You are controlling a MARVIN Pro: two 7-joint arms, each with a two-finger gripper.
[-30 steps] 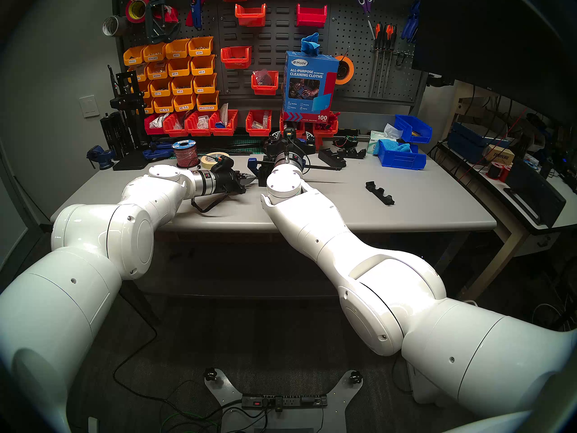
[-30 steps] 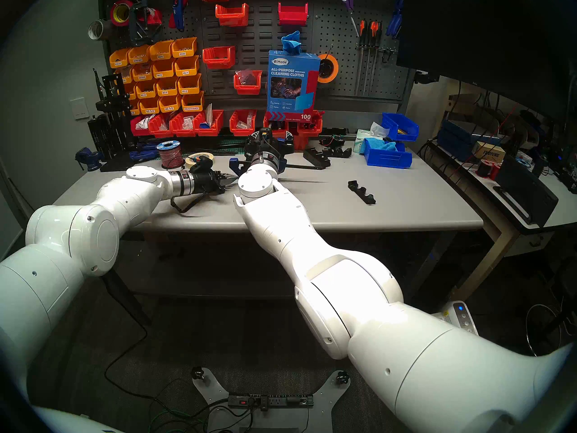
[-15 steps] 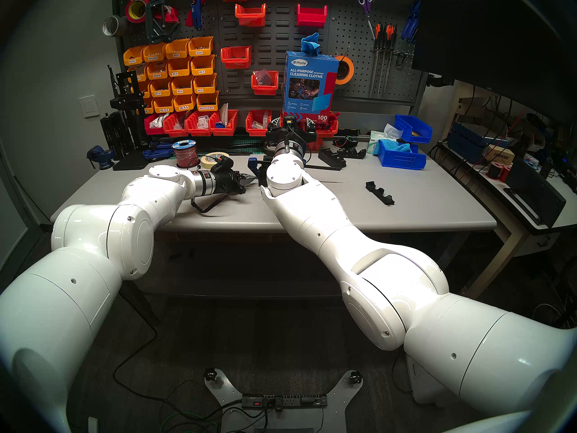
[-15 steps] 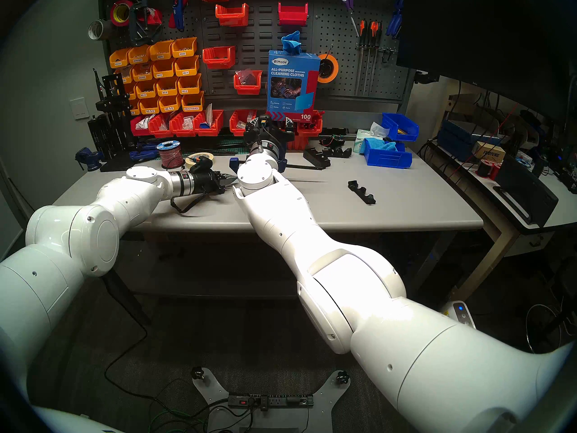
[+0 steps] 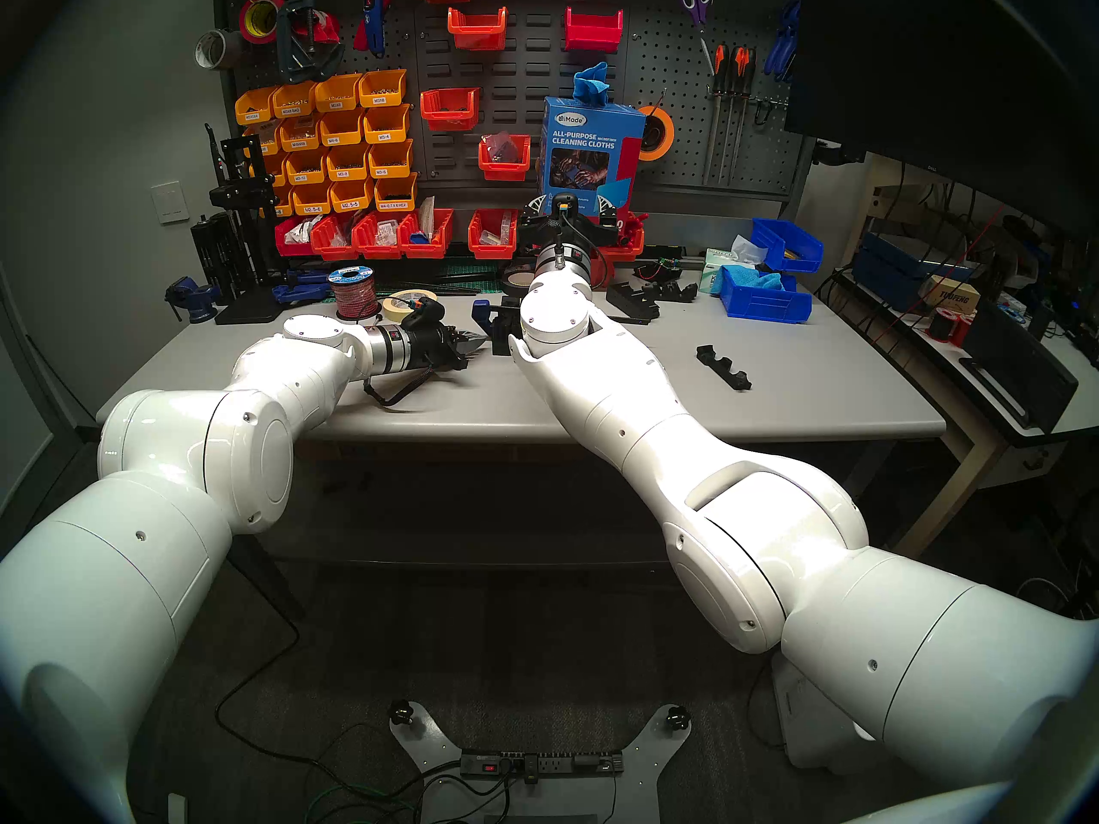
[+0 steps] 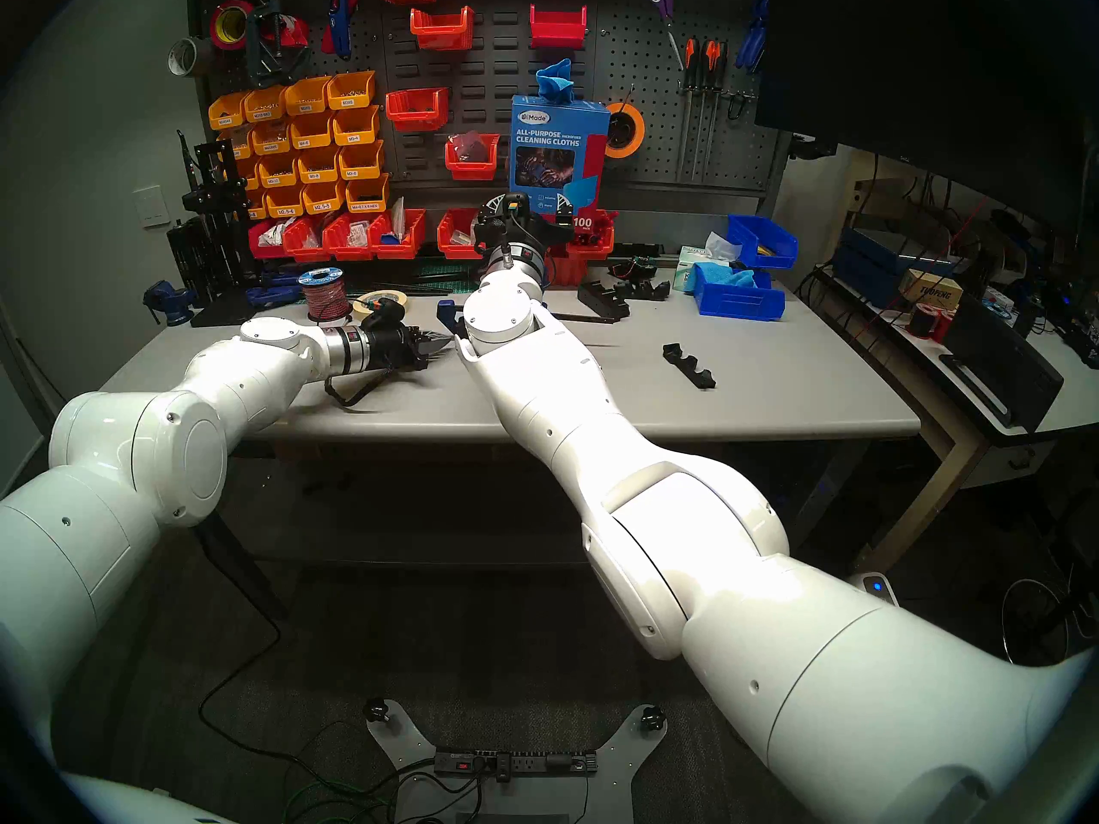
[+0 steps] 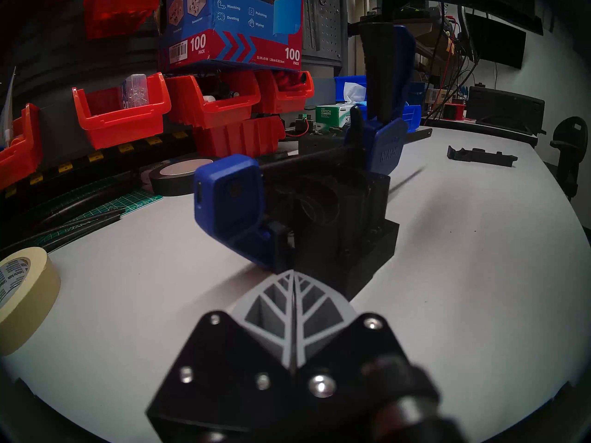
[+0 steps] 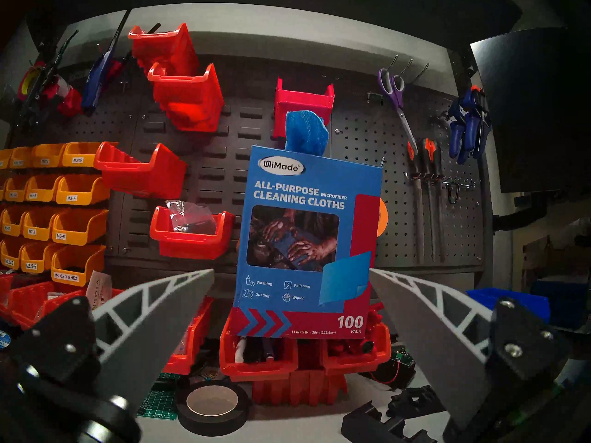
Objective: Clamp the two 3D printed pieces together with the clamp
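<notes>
Biggest worry: right arm (image 5: 600, 389) hanging right over the clamp (image 7: 228, 205), right jaws spread wide and empty, up by the cloth box (image 8: 307, 241). Could clip that tall handle and topple the lot.

Sits mid-counter (image 5: 803, 400), looks squeezed onto the two pieces (image 7: 345, 215), at 12 o'clock from the left jaws, pressed together, empty. Could get shoved by any nudge forward.

Readable: "UniMade ALL-PURPOSE MICROFIBER CLEANING CLOTHS", "100 PACK", "KIMTECH" on the tissue box (image 7: 332, 114), upside-down "IRWIN" on the clamp, bin tags (image 8: 65, 276) "M3-4", "M4-0.7 X 6 HEX".
</notes>
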